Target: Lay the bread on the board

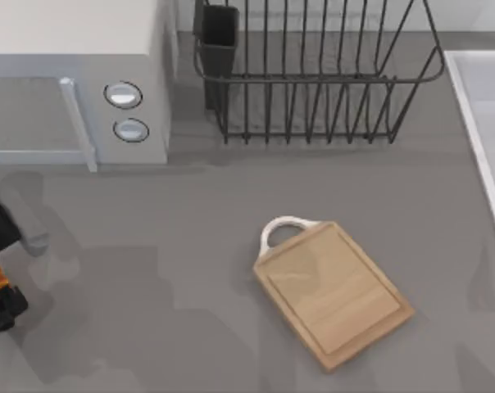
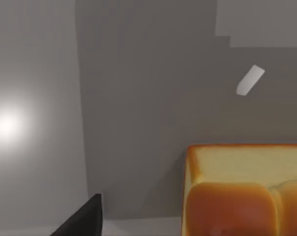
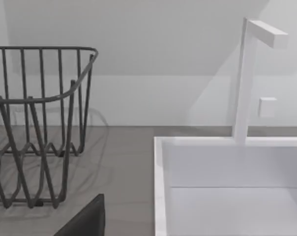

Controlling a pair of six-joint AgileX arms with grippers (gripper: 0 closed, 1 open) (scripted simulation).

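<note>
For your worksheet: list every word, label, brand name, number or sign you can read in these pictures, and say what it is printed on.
None: no readable text anywhere.
The microwave has two plain round knobs, unmarked.
The board, bread, dish rack and sink carry no writing.

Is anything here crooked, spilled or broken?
Nothing is spilled or broken. The board lies at a slant on the grey table, its white loop handle toward the wire rack. The bread looks whole, seen from the left wrist.

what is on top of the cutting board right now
Nothing: the cutting board lies bare on the table. The bread appears in the left wrist view, on the grey surface. What lies under the board is hidden.
</note>
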